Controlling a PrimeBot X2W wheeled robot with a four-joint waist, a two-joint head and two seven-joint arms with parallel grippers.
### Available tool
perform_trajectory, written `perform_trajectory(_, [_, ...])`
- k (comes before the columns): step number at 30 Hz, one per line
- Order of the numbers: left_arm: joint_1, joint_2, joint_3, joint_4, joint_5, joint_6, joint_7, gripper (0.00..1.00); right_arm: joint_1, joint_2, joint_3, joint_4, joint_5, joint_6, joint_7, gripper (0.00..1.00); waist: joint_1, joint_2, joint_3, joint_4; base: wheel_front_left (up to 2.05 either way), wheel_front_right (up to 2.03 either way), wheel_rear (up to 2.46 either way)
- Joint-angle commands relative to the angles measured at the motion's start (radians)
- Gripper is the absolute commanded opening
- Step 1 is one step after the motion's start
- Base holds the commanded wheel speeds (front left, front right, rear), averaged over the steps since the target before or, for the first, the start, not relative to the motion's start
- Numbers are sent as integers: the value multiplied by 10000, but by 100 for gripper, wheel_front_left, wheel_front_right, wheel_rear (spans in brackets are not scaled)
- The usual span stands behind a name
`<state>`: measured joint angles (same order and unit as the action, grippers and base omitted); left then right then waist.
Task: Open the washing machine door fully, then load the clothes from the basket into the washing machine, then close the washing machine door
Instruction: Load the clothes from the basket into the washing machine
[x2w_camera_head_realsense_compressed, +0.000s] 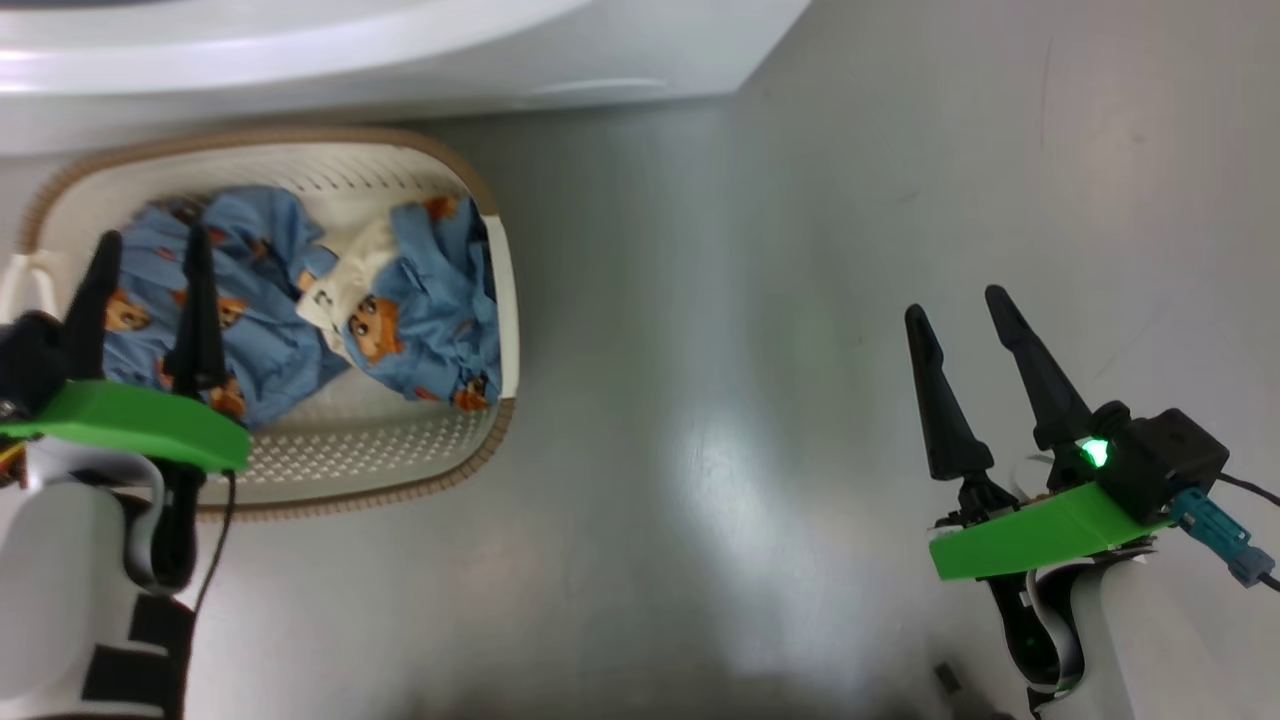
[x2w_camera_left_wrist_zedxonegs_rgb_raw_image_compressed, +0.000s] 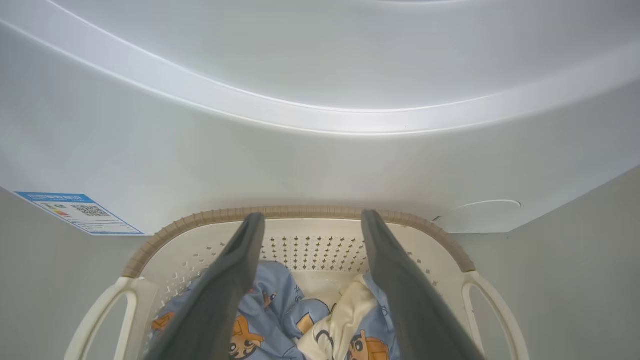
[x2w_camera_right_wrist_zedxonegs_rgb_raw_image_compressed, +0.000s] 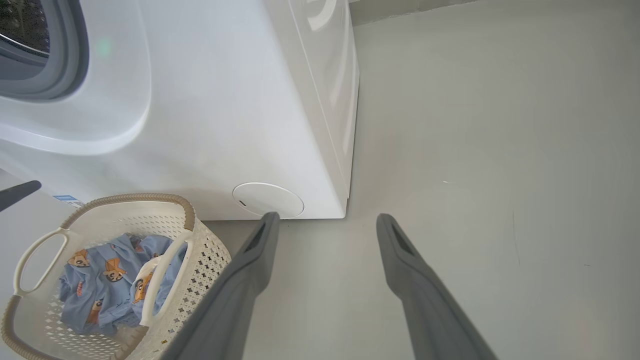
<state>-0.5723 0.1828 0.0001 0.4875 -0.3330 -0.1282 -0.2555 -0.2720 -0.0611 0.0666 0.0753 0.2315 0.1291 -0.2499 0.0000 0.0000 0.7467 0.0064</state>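
The cream basket (x2w_camera_head_realsense_compressed: 480, 440) sits on the floor against the white washing machine (x2w_camera_head_realsense_compressed: 300, 60), with the light-blue clothes (x2w_camera_head_realsense_compressed: 430, 310) printed with cartoon faces bunched inside. My left gripper (x2w_camera_head_realsense_compressed: 150, 245) hovers open over the basket's left half, its fingers (x2w_camera_left_wrist_zedxonegs_rgb_raw_image_compressed: 240, 270) pointing mostly forward, towards the washing machine. My right gripper (x2w_camera_head_realsense_compressed: 960, 305) stands open over bare floor well to the right, holding nothing. In the right wrist view the machine's grey gasket and drum opening (x2w_camera_right_wrist_zedxonegs_rgb_raw_image_compressed: 35, 55) show at the top left, beside the basket (x2w_camera_right_wrist_zedxonegs_rgb_raw_image_compressed: 200, 260). The door is out of view.
A blue label sticker (x2w_camera_left_wrist_zedxonegs_rgb_raw_image_compressed: 80, 212) and a round filter cap (x2w_camera_right_wrist_zedxonegs_rgb_raw_image_compressed: 268, 199) mark the machine's lower front. Grey floor (x2w_camera_head_realsense_compressed: 760, 400) spreads to the right of the basket and machine.
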Motion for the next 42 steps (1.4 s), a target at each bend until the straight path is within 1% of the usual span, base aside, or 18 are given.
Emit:
perform_trajectory(1, [-110,538,298,121,-99,-24,-63,100,75,105,311,-267,46,16,-118,100,0,0,778,-313,0,0,0])
perform_trajectory(7, [-838,894,258,1343,-84,-24,-63,100,-120,107,379,-364,141,16,-118,100,0,0,1463,-472,0,0,0])
perform_trajectory(10, [-1423,1092,291,2643,-47,-8,-63,100,-217,107,476,-395,240,16,-118,100,0,0,1822,-568,0,0,0])
perform_trajectory(15, [-2298,1307,273,4287,-8,177,49,100,-290,107,620,-395,377,16,-118,100,0,0,2102,-712,0,0,0])
perform_trajectory(19, [-2733,1391,271,5007,-24,222,41,100,-308,108,662,-397,456,16,-118,100,0,0,2182,-794,0,0,0])
perform_trajectory(25, [-3454,1578,334,6353,-111,614,457,100,-307,108,701,-454,582,16,-118,100,0,0,2339,-923,0,0,0])
perform_trajectory(29, [-3861,1753,283,6922,-79,822,617,100,-308,108,742,-432,664,16,-118,100,0,0,2417,-948,0,0,0])
perform_trajectory(36, [-4538,2017,223,7537,-133,1035,1375,100,-372,108,814,-491,746,16,-118,100,0,0,2658,-1025,0,0,0])
perform_trajectory(42, [-5028,2210,166,7727,-193,1083,1890,100,-460,108,948,-547,795,16,-118,100,0,0,2961,-1183,0,0,0])
